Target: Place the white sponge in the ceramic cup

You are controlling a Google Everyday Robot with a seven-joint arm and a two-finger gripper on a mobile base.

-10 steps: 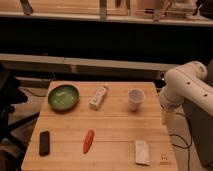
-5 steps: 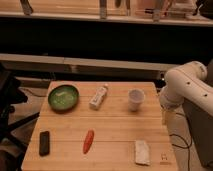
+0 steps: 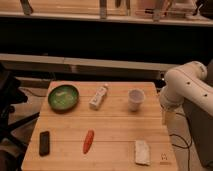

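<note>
The white sponge (image 3: 142, 152) lies flat near the front right corner of the wooden table (image 3: 117, 125). The ceramic cup (image 3: 136, 99) stands upright at the back right of the table, a good way behind the sponge. My white arm (image 3: 187, 87) bends in from the right, and its gripper (image 3: 165, 116) hangs at the table's right edge, beside the cup and behind the sponge. The gripper is open and holds nothing; it touches neither the sponge nor the cup.
A green bowl (image 3: 63, 96) sits at the back left and a white capped tube (image 3: 98, 96) lies next to it. An orange carrot (image 3: 88, 141) and a black block (image 3: 44, 143) lie at the front left. A dark shelf runs behind the table.
</note>
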